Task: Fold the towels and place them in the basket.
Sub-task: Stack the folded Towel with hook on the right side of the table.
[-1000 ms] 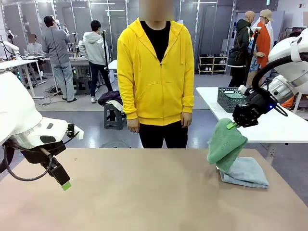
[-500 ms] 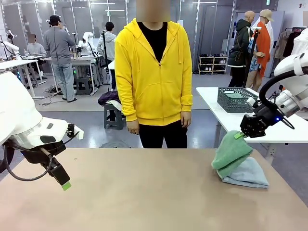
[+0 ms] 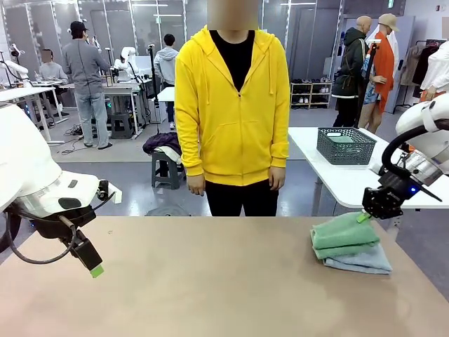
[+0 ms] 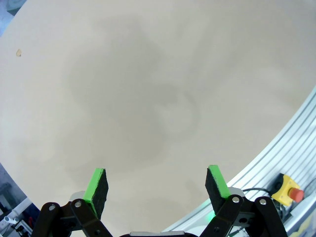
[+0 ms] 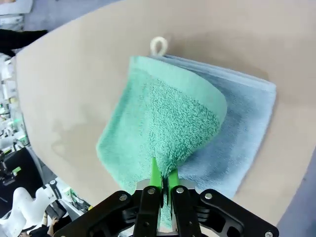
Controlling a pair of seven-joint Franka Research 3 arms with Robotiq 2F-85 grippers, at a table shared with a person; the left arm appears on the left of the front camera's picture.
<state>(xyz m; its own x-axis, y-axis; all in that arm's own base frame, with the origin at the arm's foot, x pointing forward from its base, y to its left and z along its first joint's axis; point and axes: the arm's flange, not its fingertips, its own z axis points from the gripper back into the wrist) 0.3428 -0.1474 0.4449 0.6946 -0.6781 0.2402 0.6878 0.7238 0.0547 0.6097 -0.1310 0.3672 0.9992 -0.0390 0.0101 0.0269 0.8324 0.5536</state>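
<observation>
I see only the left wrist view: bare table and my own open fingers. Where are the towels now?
Observer: On the table's right side, a green towel lies folded on top of a blue towel.
Operator: Is the right gripper holding one of them?
Observer: Yes. The right gripper is shut on a corner of the green towel, as the right wrist view shows.
Operator: And the basket, is it near the towels?
Observer: No. The basket stands on a white table behind, beyond the person in yellow. The person's hands hang at the sides, touching nothing.
</observation>
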